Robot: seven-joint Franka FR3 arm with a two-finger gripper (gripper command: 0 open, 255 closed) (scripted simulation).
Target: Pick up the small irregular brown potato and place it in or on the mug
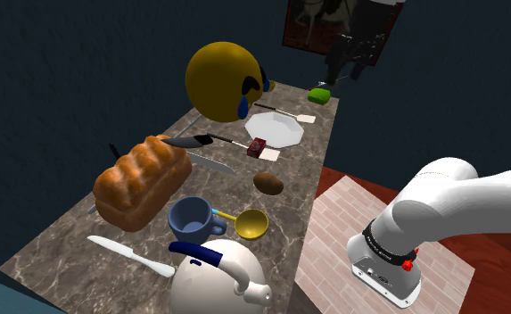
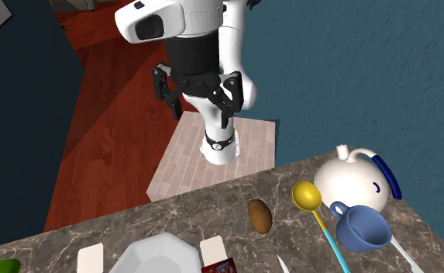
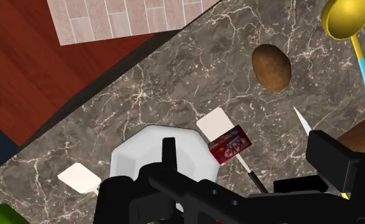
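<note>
Progress was nil, as far as the views allowed a judgement. Everything lay on the dark marbled surface [image 1: 75,245]. The white arm [image 2: 204,31] held its black hand [image 2: 201,108] high above that surface, in the upper middle of the second exterior view. The fingers were spread wide apart with nothing between them.

The blue mug [image 1: 191,217] stood upright in the lower middle of the shoulder view. It sat between a brown loaf [image 1: 142,183] and a yellow spoon [image 1: 251,223], and nothing showed inside it. The potato [image 1: 268,183], brown and lumpy, lay on bare surface just right of that frame's centre. It was near the mug without touching it, and well apart from the hand.

So every step remained, by my reading: the descent, the grasp, the lift, the carry across to the mug and the release.

No readable writing turned up:
- **Framed picture** [image 1: 311,22]: at the top edge of the shoulder view, it showed red and pale shapes but no words.
- **Yellow ball** [image 1: 222,80]: it wore a drawn face with blue tears and had no lettering.
- **Red packet** [image 3: 229,144]: beside the white plate [image 3: 136,159], it bore pale marks too small to make out.
</note>
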